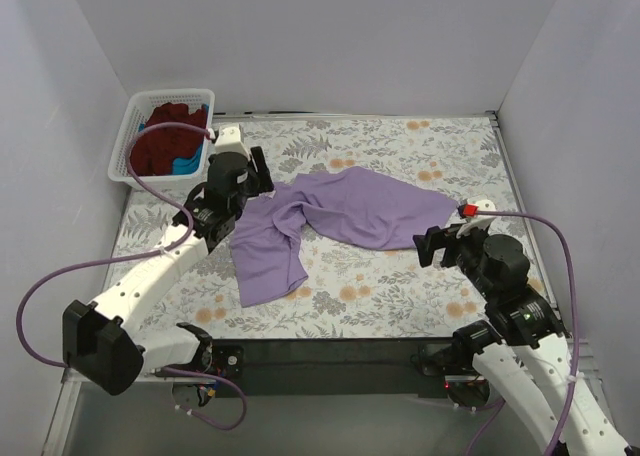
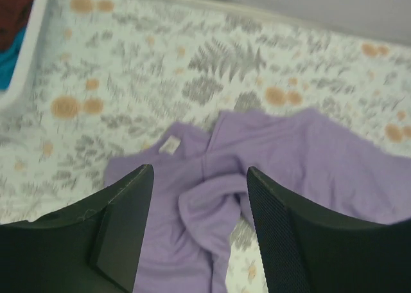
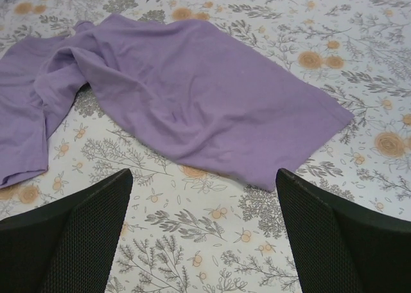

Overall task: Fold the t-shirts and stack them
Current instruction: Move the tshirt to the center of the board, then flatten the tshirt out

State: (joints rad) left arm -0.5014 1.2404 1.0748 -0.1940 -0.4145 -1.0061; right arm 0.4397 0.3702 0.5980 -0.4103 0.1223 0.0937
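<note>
The right jaws hang over the near right part of the tabletop (image 1: 400,301). They are wide open and hold nothing. Just past them lies the hem of the purple t-shirt (image 1: 350,208). This shirt lies in the middle of the tabletop. Its right half is flat, but its left half is bunched and twisted. The left jaws hover over that bunched part, near the collar with its little white label (image 2: 169,146). They are open too. Cloth lies under them, but none is pinched between them.

I think the step now is to spread the shirt flat for folding. To do that well, each arm should pinch one edge only, low down, and pull gently apart until the twist comes out.

There is bare tabletop in front of the shirt and behind it, so there is room to pull. The white basket (image 1: 121,139) sits in the far left corner, with a dark red t-shirt (image 1: 160,148) and a blue t-shirt (image 1: 186,163) inside. The left arm is close to it and should not bump it.
</note>
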